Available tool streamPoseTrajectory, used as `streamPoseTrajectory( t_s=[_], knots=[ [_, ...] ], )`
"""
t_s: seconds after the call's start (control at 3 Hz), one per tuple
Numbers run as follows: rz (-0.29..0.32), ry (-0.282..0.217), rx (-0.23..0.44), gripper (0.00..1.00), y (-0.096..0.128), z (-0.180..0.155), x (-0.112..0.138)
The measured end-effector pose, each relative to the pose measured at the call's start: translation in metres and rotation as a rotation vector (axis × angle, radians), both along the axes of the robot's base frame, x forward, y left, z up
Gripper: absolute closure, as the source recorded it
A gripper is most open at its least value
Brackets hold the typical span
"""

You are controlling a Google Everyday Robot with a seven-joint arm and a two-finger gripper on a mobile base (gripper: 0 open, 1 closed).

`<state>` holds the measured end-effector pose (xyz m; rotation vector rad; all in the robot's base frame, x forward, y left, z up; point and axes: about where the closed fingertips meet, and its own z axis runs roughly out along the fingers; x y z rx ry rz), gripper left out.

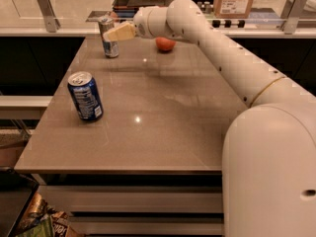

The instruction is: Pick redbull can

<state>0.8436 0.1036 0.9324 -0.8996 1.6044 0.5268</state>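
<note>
Two cans: you have a slim silver-and-blue redbull can [109, 47] and a wider deep-blue soda can [85, 97], both upright on the brown table [163, 122] and well apart from each other.
Target position: the redbull can stands near the table's far left corner, with its base on the surface. The soda can is nearer the front left edge.
Gripper position: the gripper [114, 33] is at the upper part of the redbull can. It reaches in from the fruit side, at the end of the white arm [222, 53] that stretches across the table from the near right.
Gripper state: you cannot tell from this view whether it is spread wide, narrowed, or clamped on the can. Its tip overlaps the can's upper body, and whether it touches the can or sits just in front is unclear.
Bystander: an orange-red round fruit [165, 44] lies behind the arm's wrist, near the redbull can but apart from it.
Done: the approach looks all but complete, and the gripper is at the right can, not the soda can.
Left: a confirmed grasp and the lift. Since the can's base sits on the table, count the pick as not yet made.
Watch: the can is tall and narrow, so a sideways nudge could tip it. Check the closure before you raise.
</note>
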Motion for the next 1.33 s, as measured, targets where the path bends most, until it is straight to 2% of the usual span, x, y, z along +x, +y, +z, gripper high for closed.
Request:
streamPoseTrajectory(
  t_s=[0.67, 1.33],
  knots=[
    [0.066, 0.010, 0.043, 0.00, 0.034, -0.007, 0.006],
    [0.110, 0.010, 0.092, 0.00, 0.054, -0.006, 0.006]
  ],
)
